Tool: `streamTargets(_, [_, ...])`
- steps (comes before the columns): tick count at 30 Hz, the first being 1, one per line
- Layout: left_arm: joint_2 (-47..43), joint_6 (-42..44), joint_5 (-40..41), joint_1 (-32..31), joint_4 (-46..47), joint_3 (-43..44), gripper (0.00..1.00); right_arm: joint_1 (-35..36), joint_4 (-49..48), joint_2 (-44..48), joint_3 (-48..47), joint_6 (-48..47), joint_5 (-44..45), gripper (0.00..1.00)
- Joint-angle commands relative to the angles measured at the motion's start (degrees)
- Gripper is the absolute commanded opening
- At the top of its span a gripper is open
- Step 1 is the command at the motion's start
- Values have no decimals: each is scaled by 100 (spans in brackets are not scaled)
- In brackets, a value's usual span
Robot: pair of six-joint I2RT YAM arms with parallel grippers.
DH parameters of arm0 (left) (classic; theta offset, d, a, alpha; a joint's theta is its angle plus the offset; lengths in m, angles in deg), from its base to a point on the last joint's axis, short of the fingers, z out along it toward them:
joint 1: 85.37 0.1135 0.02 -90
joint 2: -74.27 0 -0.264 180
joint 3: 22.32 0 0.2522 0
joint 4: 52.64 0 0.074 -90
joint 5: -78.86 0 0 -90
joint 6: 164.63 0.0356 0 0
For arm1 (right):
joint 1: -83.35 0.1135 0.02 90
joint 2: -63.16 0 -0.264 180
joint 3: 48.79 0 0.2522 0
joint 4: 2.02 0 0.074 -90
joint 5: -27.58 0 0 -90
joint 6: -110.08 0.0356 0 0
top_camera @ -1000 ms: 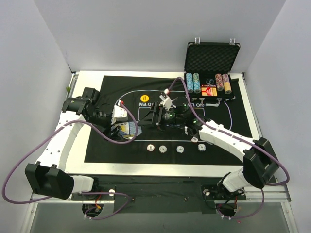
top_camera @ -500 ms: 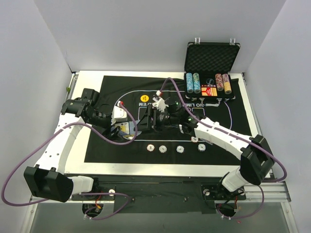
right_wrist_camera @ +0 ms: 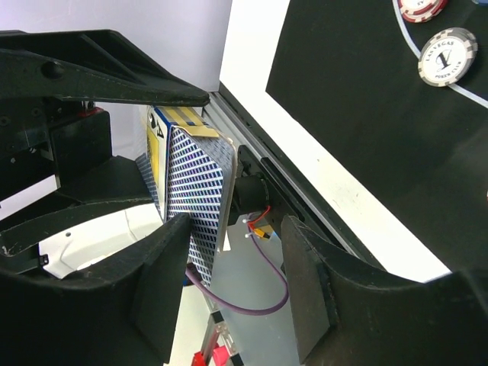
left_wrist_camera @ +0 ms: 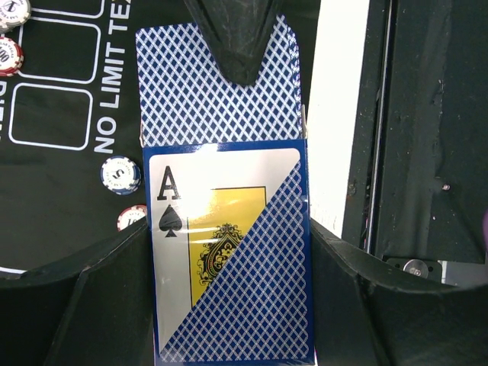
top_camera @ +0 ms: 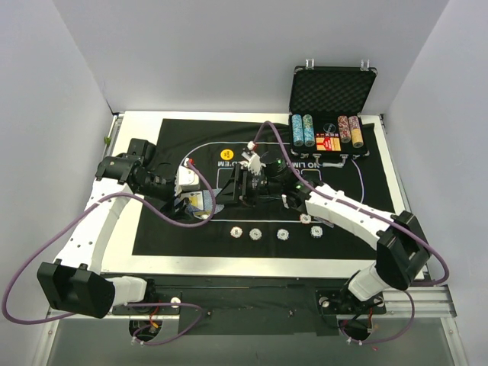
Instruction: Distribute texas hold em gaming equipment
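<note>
My left gripper (top_camera: 189, 201) is shut on a playing-card box (left_wrist_camera: 229, 259) with a blue diamond pattern and an ace of spades, gripped by its two long sides (top_camera: 197, 202). The box's blue flap (left_wrist_camera: 217, 91) stands open at its far end. My right gripper (top_camera: 231, 187) is open and right at that end; one of its fingertips (left_wrist_camera: 240, 42) overlaps the flap. In the right wrist view the box (right_wrist_camera: 191, 191) sits by the left finger (right_wrist_camera: 164, 282), its edge reaching into the open gap. Several poker chips (top_camera: 257, 232) lie in a row on the mat. A yellow button disc (top_camera: 226, 152) lies farther back.
The black felt mat (top_camera: 358, 191) covers the white table (top_camera: 126, 229). The open black case (top_camera: 332, 91) stands at the back right with chip stacks (top_camera: 303, 130) and a card pack. Loose chips (left_wrist_camera: 120, 174) lie left of the box; two more (right_wrist_camera: 447, 56) show in the right wrist view.
My right gripper has moved slightly left beside the card box. My left gripper has stayed in place with the box still in it.
</note>
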Motion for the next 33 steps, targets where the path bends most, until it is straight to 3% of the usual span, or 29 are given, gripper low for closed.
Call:
streamTargets(1, [-160, -90, -455, 6, 213, 95, 13, -158, 73, 403, 126, -149, 113, 45])
streamTargets(15, [-186, -283, -481, 15, 432, -80, 13, -299, 90, 772, 275, -149, 209, 34])
streamTargets(24, [-195, -310, -472, 94, 520, -186, 13, -378, -76, 983, 425, 9, 254, 18])
streamTargets(33, [-230, -318, -463, 129, 538, -177, 12, -422, -375, 931, 627, 220, 236, 13])
